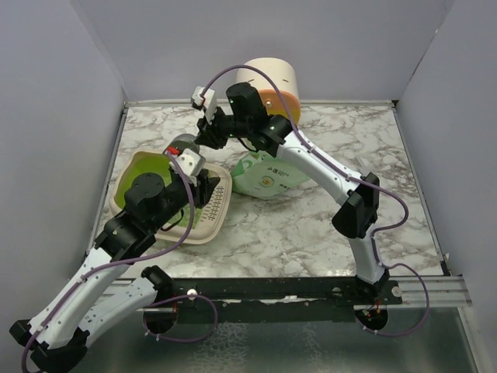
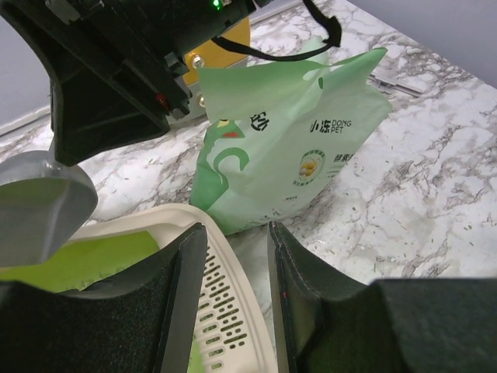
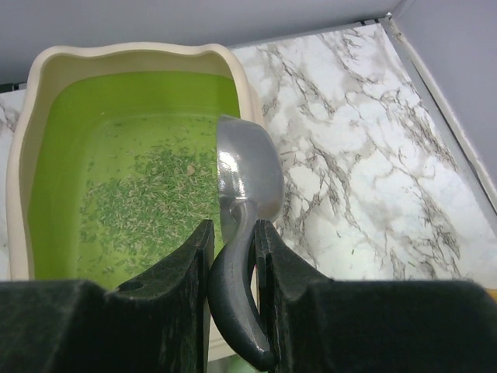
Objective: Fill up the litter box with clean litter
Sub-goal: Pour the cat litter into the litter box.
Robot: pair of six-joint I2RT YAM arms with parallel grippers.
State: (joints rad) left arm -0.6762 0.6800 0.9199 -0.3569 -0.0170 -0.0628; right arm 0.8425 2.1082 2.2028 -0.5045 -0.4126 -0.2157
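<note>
Two arms work over the marble worktop [image 1: 326, 225], both reaching toward its left half; the litter box [image 1: 208, 231] lies beside the left edge, about midway between the near and far edges, with its slotted side facing the middle. A cream cylinder [image 1: 268, 78] stands at the far edge, and the mint-green bag [image 2: 287, 148] sits just beside the box's slotted side, toward the centre of the worktop; whether its mouth is open I cannot tell.

The left gripper [image 2: 235, 252] is held above that slotted side, partly open and not gripping the box. The right gripper [image 3: 233, 229] is clamped on the dark handle of a grey scoop [image 3: 250, 175], which hangs over the box's far rim, its bowl turned on edge and apparently holding nothing.

The clean litter [image 3: 147, 198] is only a thin scatter of fine granules on the lime-green floor, which shows through everywhere.

By my reading, the step in hand is the tail of one tip-out, with the task barely begun. The next move calls for carrying the scoop across to the bag, digging in without knocking the soft bag over, and returning level; the left gripper should go to the bag and hold it steady meanwhile.
</note>
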